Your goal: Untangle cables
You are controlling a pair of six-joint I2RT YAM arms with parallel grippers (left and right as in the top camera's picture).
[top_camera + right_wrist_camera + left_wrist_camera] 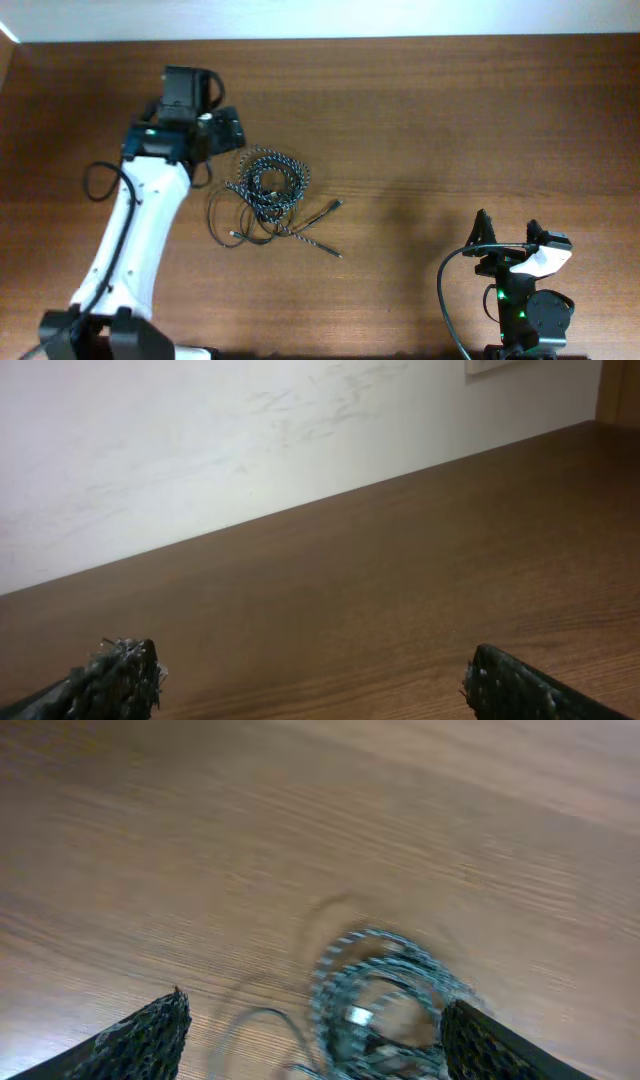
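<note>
Overhead, the cables (266, 190) are seen heaped left of the middle of the table (450, 120): a speckled braided coil (270, 176) lies over thin black loops (222, 215), with plug ends (334, 207) trailing to the right. The left gripper (232, 132) is poised just beside the heap's upper left edge. The right gripper (506, 232) is held well apart from it, near the front edge.

In the left wrist view, which is blurred, the fingers (150, 1035) are shown spread wide with nothing between them, and the braided coil lies ahead. The cords are judged light, limp and likely to drag one another, so a free plug end or outer loop is the better hold.

In the right wrist view, the fingers (120, 670) are likewise spread, with only table and wall (250, 440) ahead.
</note>
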